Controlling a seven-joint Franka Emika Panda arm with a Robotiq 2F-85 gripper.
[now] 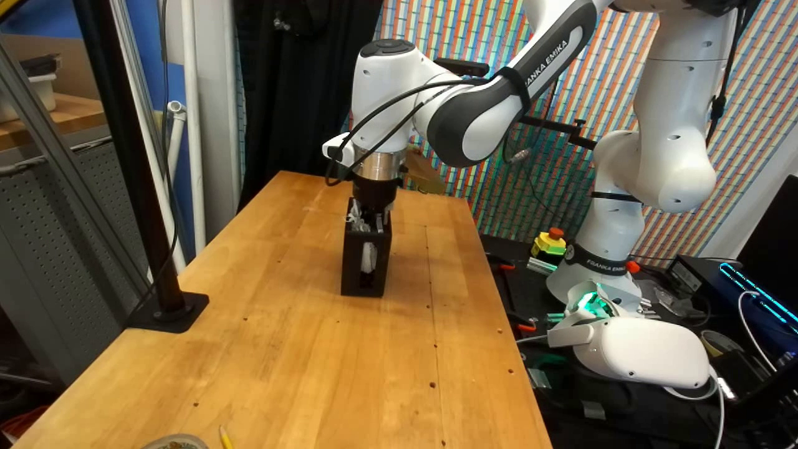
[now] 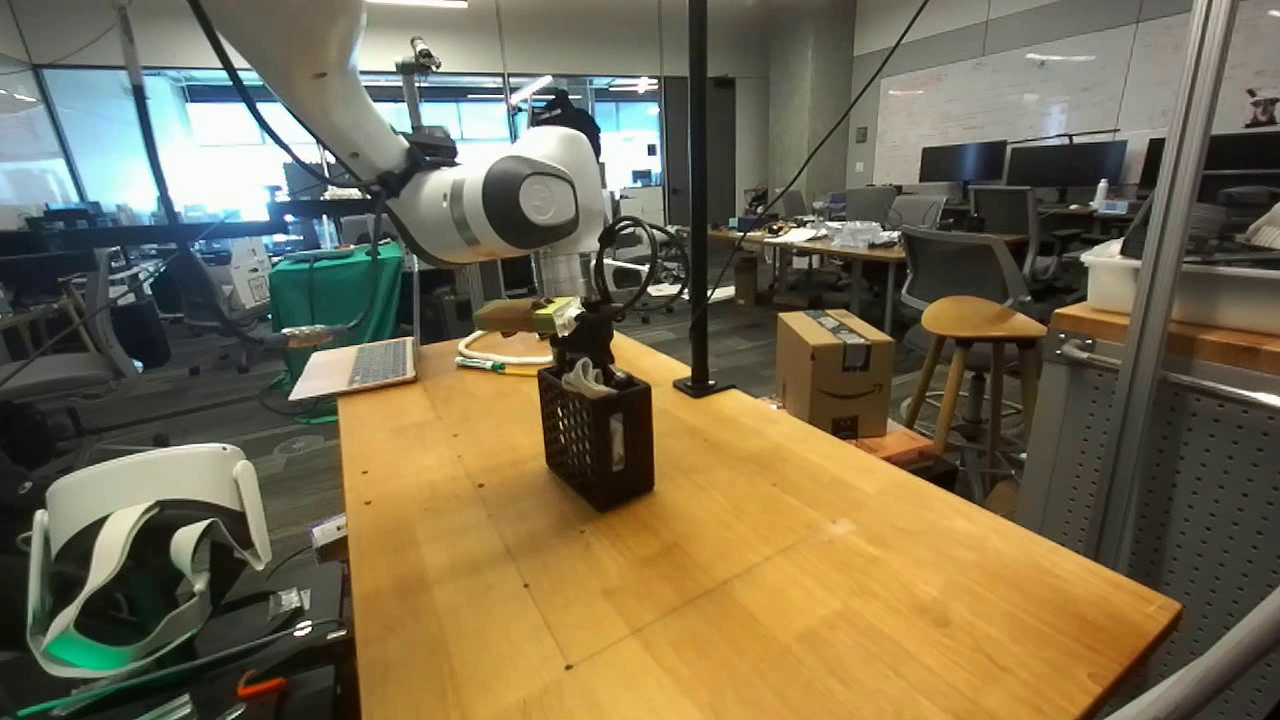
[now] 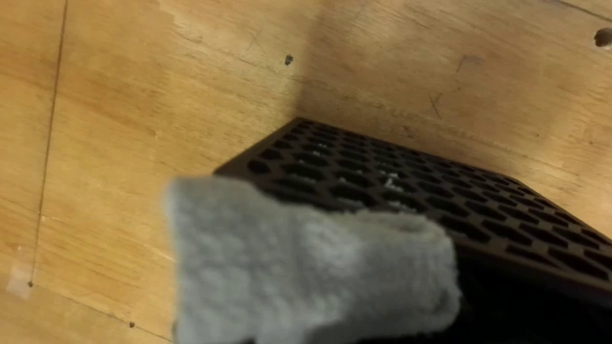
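Note:
A narrow black basket [image 1: 355, 268] stands upright on the wooden table, also seen in an exterior view [image 2: 632, 470] and in the wrist view [image 3: 420, 191]. Its long side has a mesh of holes. A white-grey cloth [image 1: 355, 216] is in the basket and sticks out at the top; it also shows in an exterior view [image 2: 588, 380]. My gripper [image 1: 375, 198] points straight down at the basket's open top, also in an exterior view [image 2: 584, 345]. Its fingertips are hidden by the basket and cloth. In the wrist view the cloth [image 3: 311, 267] fills the lower middle, covering the jaws; whether they grip it cannot be told.
A black pole base [image 1: 168, 313] is on the table edge. A laptop [image 2: 355, 366] and a white cable [image 2: 500, 352] are behind the gripper; a brown-yellow block is fixed to its wrist. A pencil [image 1: 225, 438] and a bowl [image 1: 176, 443] show at the near edge. A headset [image 1: 645, 352] sits beside the table.

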